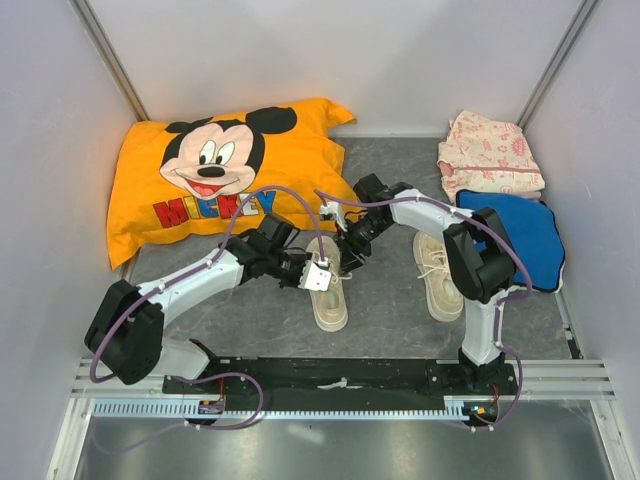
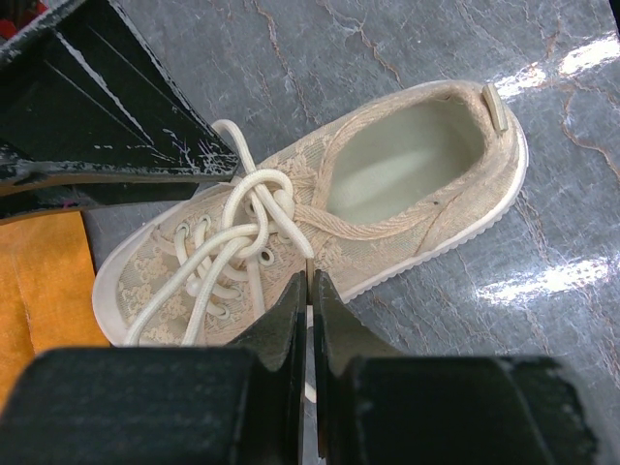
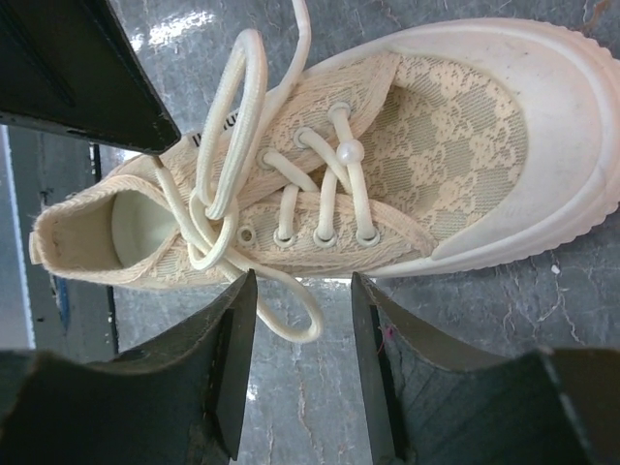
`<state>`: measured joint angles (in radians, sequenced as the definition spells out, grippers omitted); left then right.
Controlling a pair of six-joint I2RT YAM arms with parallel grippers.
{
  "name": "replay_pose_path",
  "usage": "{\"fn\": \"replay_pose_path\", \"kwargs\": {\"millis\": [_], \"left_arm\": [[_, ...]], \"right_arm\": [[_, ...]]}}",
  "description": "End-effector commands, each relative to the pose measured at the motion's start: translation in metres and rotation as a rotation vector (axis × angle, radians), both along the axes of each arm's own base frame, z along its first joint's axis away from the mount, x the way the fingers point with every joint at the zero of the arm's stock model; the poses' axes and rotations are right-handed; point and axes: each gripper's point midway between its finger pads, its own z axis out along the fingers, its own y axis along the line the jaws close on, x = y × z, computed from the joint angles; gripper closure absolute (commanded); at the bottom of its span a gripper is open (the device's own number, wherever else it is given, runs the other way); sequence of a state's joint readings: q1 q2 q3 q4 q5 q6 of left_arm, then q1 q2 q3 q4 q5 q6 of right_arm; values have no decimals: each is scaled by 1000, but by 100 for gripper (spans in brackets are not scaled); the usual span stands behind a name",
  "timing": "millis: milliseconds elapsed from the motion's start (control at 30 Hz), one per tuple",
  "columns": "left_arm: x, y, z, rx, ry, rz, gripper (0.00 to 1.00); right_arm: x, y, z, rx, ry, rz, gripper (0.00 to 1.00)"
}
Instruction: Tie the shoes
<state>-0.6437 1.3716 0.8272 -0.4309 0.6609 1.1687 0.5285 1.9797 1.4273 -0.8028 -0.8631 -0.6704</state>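
One shoe [image 1: 331, 305] just in front of the pillow's right end; other shoe [image 1: 441, 285] farther right of it. Left gripper [image 2: 309, 286] above the pillow-side shoe, jaws pressed together, white sliver in the seam, lace or not unclear. Right gripper [image 3: 303, 291] there too, half spread, lace loop [image 3: 295, 325] lying loose between the jaws, not pinched.

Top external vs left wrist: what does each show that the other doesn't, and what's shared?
Only top external: the second shoe, folded clothes, blue cloth, Mickey's face on the pillow. Only left wrist: the lace knot close up, and the left hand shut at the shoe's side. Both: the centre shoe, the grey table, some of the pillow's orange.
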Motion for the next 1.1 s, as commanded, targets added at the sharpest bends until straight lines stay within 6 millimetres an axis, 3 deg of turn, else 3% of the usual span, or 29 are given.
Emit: {"fn": "replay_pose_path", "kwargs": {"millis": [0, 500, 633, 733, 800, 1067], "left_arm": [[0, -8, 7, -41, -9, -23, 94], [1, -10, 8, -43, 1, -21, 94], [2, -10, 8, -41, -1, -12, 94], [2, -7, 8, -36, -2, 2, 94], [1, -4, 9, -35, -3, 12, 95], [-8, 23, 6, 6, -6, 64, 97]], "right_arm": [[2, 8, 11, 36, -118, 47, 48], [-19, 19, 24, 63, -180, 125, 46], [-20, 21, 21, 60, -174, 132, 60], [-21, 17, 20, 47, -185, 138, 88], [-21, 15, 20, 38, -187, 138, 97], [-14, 7, 23, 20, -185, 93, 100]]}}
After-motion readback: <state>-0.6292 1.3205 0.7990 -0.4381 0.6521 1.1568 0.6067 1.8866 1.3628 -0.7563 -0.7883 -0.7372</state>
